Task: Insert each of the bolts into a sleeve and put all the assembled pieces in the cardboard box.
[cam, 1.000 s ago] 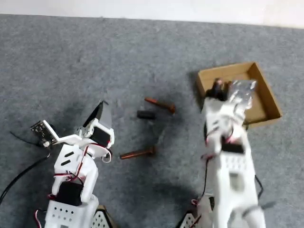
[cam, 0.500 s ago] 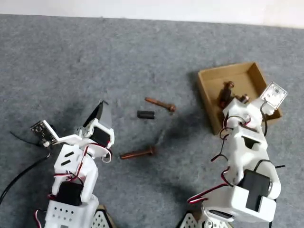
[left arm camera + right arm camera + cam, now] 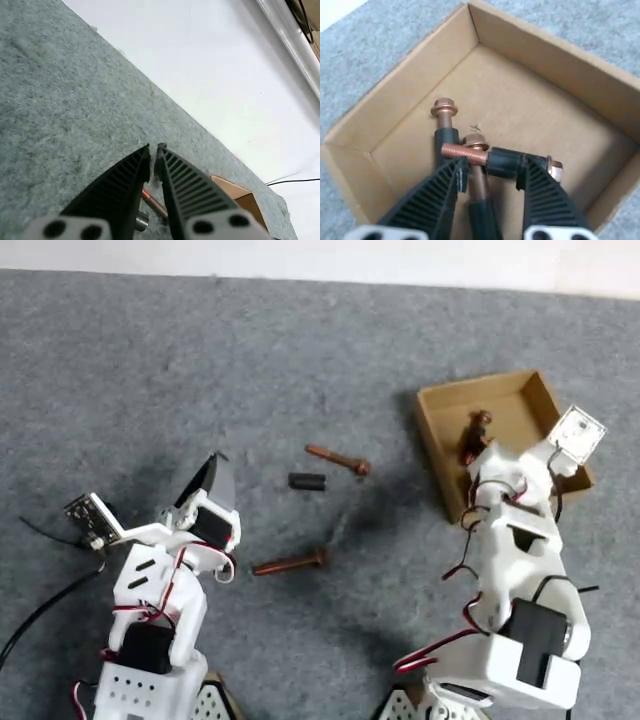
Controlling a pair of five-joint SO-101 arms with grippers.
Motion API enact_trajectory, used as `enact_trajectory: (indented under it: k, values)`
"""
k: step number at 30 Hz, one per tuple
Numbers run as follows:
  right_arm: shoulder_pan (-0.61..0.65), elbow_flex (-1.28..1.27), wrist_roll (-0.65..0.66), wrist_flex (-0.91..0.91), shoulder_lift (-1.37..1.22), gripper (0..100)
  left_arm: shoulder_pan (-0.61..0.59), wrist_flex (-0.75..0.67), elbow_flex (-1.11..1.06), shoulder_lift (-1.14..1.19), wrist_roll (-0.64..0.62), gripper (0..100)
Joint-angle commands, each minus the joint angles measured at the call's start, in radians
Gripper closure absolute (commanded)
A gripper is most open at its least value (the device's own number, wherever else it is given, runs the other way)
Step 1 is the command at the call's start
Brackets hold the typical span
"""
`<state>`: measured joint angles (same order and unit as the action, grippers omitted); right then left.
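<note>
I see my right gripper spread open above the cardboard box, three assembled pieces lying inside; my left gripper is closed, empty.

from my station the table cover reads as grey felt-like cloth, matt, with a rough, fuzzy nap. beyond its edge lies a smooth, flat white surface. the cardboard box is plain brown paperboard, dull and slightly fibrous at the rims. the loose bolts look like copper-coloured metal with a soft sheen, and the assembled pieces in the box show the same bright, threaded metal. the loose sleeve is black and matt; rubber or plastic, i cannot tell. the left gripper and right gripper have black, matt plastic fingers with ribbed inner faces. the arm housings are smooth white plastic, faintly glossy.
</note>
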<state>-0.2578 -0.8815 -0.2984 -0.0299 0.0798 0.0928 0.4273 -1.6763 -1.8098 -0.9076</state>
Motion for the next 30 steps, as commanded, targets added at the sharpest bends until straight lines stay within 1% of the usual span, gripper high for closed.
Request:
enact_trajectory:
  k: [1, 7, 12, 15, 18, 20, 23, 26, 28, 30]
  values:
    - [0.047, 0.038, -0.006, -0.019, 0.065, 85.7, -0.005, -0.014, -0.019, -0.015, -0.005, 95]
    - [0.154, -0.133, 0.005, -0.007, 0.312, 85.7, -0.005, -0.014, -0.019, -0.015, -0.005, 95]
    - [0.328, -0.298, 0.176, -0.007, 0.535, 85.7, -0.013, -0.015, -0.019, -0.015, -0.005, 95]
    - [0.440, -0.377, 0.213, -0.007, 0.630, 85.7, -0.030, -0.015, -0.019, -0.015, -0.005, 95]
    - [0.512, -0.423, 0.213, -0.007, 0.682, 85.7, -0.099, -0.015, -0.019, -0.015, -0.006, 95]
    - [0.538, -0.435, 0.215, -0.007, 0.693, 85.7, -0.133, -0.015, -0.016, -0.015, -0.006, 95]
    - [0.573, -0.438, 0.215, -0.002, 0.691, 85.8, -0.140, -0.035, -0.019, -0.015, -0.006, 95]
    - [0.625, -0.432, 0.215, 0.091, 0.691, 85.8, -0.143, -0.037, -0.019, -0.015, -0.006, 95]
    - [0.682, -0.430, 0.215, 0.168, 0.691, 85.8, -0.145, -0.037, -0.019, -0.015, -0.006, 95]
    - [0.739, -0.427, 0.215, 0.199, 0.691, 85.8, -0.163, -0.038, -0.018, -0.015, -0.006, 95]
